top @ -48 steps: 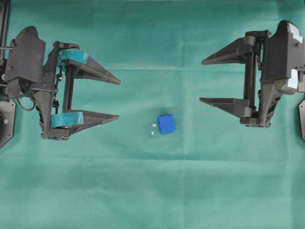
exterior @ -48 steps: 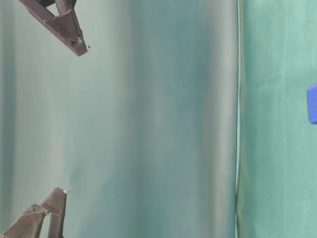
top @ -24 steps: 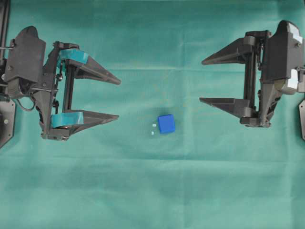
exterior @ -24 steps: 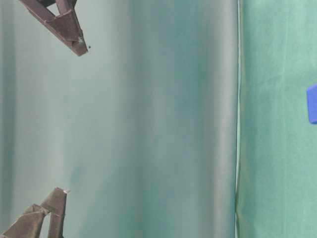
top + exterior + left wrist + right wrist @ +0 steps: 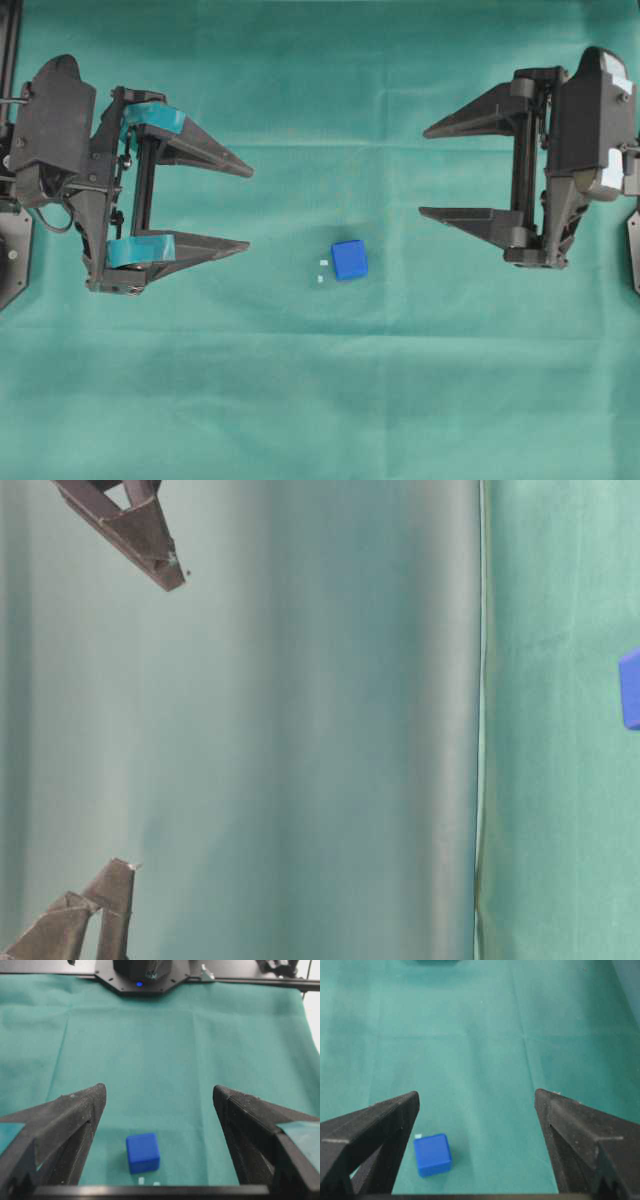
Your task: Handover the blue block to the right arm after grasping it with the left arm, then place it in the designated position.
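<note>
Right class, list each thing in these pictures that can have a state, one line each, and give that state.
blue block: resting on the green cloth, held by nothing, right beside the white marks.
left end effector: open, empty, apart from the block.
right end effector: open, empty, apart from the block.

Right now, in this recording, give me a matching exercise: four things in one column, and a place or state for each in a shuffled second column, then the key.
Things:
1. blue block
2. left end effector
3. right end effector
4. white marks

Places or states:
A. open, plain black fingers, right of the overhead view
B. on the green cloth, held by nothing
C. open, teal pads on its fingers, left of the overhead view
D. tiny, right beside the block

Pairs: 1-B, 2-C, 3-A, 4-D
</note>
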`<action>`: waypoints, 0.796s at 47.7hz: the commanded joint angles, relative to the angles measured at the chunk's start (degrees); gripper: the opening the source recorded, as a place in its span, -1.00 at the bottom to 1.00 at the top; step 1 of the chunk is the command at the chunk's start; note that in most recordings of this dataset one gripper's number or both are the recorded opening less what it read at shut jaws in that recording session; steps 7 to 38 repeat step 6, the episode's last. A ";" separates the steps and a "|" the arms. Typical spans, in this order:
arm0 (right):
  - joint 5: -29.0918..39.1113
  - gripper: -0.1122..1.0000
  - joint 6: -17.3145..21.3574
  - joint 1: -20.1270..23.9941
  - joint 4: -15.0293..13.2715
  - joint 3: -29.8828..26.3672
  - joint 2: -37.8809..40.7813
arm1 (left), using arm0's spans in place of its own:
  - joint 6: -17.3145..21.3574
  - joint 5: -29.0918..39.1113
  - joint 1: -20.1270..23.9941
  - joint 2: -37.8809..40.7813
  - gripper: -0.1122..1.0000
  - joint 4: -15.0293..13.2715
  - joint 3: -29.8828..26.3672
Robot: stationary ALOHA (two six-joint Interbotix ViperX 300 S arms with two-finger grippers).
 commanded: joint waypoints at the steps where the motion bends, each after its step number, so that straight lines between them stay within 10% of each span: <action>1: -0.97 0.86 0.00 0.18 -0.18 -0.26 -0.35 | 0.00 -0.26 0.09 -0.26 1.00 -0.09 -1.05; 38: -1.23 0.86 0.00 0.18 -0.18 -0.09 -0.44 | 0.00 -0.18 0.09 -0.26 1.00 -0.09 -0.97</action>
